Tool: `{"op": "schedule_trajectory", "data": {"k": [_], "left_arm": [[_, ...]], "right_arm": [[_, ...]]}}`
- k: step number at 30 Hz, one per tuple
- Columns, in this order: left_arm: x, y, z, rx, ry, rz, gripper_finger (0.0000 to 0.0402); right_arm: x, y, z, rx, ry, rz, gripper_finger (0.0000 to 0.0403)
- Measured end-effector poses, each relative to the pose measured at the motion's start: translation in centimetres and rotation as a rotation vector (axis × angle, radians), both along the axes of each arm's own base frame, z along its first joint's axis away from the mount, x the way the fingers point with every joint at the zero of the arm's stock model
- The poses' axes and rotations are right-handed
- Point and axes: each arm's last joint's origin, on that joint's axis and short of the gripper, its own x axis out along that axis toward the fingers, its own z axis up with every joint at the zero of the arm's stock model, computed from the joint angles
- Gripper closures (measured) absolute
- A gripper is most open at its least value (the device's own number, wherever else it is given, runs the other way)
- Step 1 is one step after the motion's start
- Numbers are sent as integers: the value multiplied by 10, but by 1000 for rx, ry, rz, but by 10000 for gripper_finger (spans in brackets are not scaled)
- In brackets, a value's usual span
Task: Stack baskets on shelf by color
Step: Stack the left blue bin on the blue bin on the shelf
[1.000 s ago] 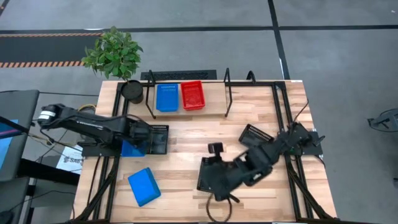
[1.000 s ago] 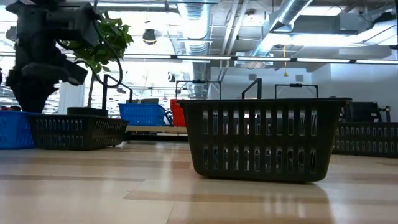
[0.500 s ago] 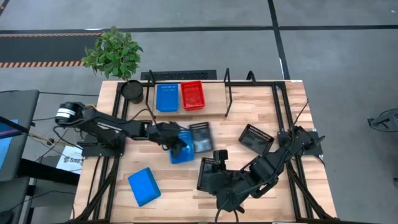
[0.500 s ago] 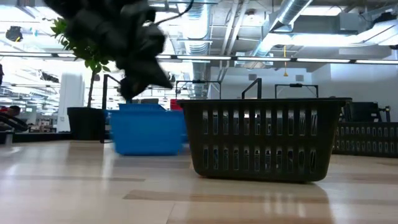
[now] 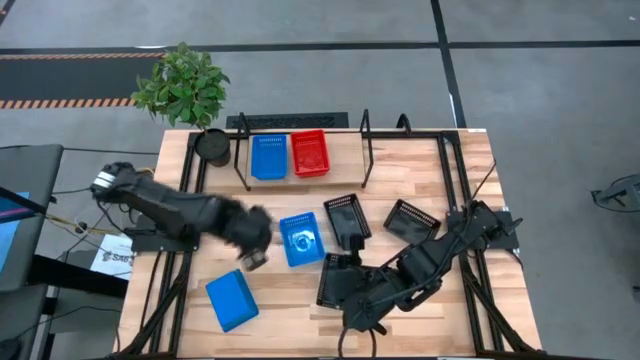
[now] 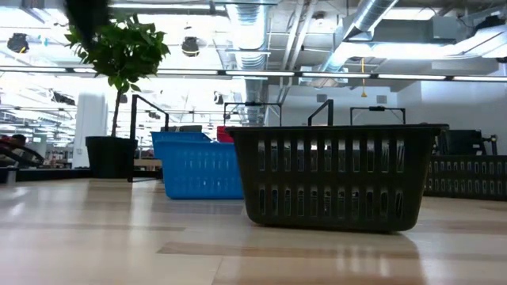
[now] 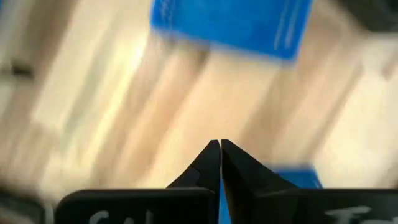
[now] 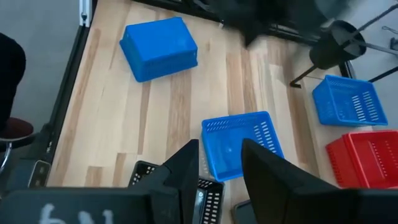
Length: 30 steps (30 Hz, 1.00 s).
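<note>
while the left arm reaches low across the table, its gripper (image 5: pixel 256 250) sits pinched closed and empty beside an upright blue basket (image 5: pixel 301 240). right gripper (image 8: pixel 217 163) hangs parted, empty, above it. the high view shows the shelf (image 5: pixel 340 155).

A light-wood tabletop (image 5: pixel 400 180) stands on a grey floor (image 5: pixel 540 90) marked with dark lines and an orange-and-black hazard stripe (image 5: pixel 70 102). A leafy potted plant (image 5: pixel 183 82) sits at one corner. Overhead, silver ducts (image 6: pixel 380 24) and pipes cross a bright ceiling.
</note>
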Motion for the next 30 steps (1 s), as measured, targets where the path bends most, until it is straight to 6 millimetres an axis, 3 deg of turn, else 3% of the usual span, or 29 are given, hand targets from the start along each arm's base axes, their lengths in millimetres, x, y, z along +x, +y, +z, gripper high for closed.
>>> {"op": "schedule_trajectory", "data": {"k": [5, 8, 12, 16, 21, 30], "left_arm": [[-37, -51, -3, -128, 30, 124, 401], [-55, -79, -7, -163, -12, 185, 401], [-76, -104, -20, -214, -67, 301, 401], [-101, -123, -36, -240, -30, 413, 401], [-125, -137, -55, -243, 0, 541, 401], [-138, -151, -97, -265, 53, 625, 401]], "right_arm": [[24, -10, -10, 20, -30, -46, 260], [53, -14, -31, 68, -22, -27, 260], [96, -15, -74, 149, -2, 42, 260], [132, -12, -117, 238, -12, 146, 260], [162, -24, -151, 261, -67, 147, 260], [189, -50, -196, 277, -62, 102, 260]]}}
